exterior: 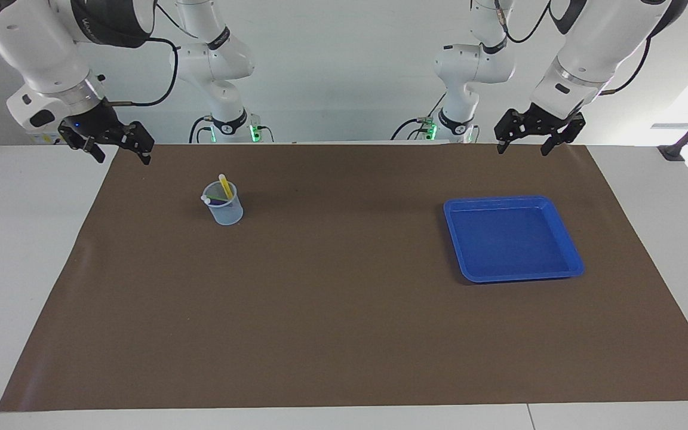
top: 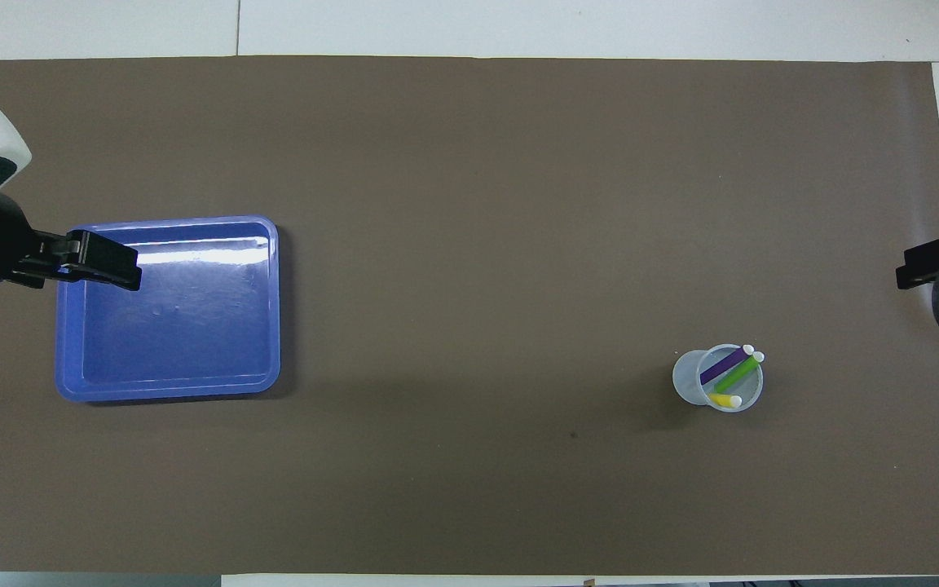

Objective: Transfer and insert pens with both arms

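Note:
Three pens stand together in a clear cup (exterior: 228,212) on the brown mat, toward the right arm's end: a yellow pen (exterior: 223,183) (top: 724,399), a purple pen (top: 722,367) and a green pen (top: 737,377). My right gripper (exterior: 121,154) (top: 926,269) hangs open and empty in the air over the middle of the mat's edge at its own end, apart from the cup. Over the mat's edge at the left arm's end my left gripper (exterior: 522,149) (top: 103,267) hangs raised, open and empty as well.
A blue tray (exterior: 523,276) (top: 168,390) with nothing in it lies on the mat toward the left arm's end. The white bases of my own two arms (exterior: 218,65), with green lights, stand at the table's robot-side edge.

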Controlling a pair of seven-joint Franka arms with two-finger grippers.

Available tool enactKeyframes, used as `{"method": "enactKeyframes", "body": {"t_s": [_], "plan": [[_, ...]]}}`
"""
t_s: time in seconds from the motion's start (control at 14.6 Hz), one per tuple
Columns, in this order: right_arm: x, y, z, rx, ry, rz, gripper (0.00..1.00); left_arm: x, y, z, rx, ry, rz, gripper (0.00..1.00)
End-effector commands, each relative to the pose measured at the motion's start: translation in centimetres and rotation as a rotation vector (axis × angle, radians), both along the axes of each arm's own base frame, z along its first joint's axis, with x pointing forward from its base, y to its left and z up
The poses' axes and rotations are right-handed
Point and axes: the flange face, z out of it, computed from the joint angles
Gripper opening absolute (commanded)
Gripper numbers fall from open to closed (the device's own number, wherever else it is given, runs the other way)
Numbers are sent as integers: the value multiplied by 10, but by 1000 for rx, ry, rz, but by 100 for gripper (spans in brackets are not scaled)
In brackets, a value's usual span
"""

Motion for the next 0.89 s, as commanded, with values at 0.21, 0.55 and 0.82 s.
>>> {"method": "enactKeyframes", "body": {"t_s": [0.21,0.55,0.82], "plan": [[3,8,5,-11,-14,4,100,-5,0,-8,-3,-20,2,100],[3,9,6,-11,-12,3,100,-4,0,-8,-4,-21,1,100],[2,11,5,-10,-4,7,100,-4,0,-9,-4,-21,1,100]]}}
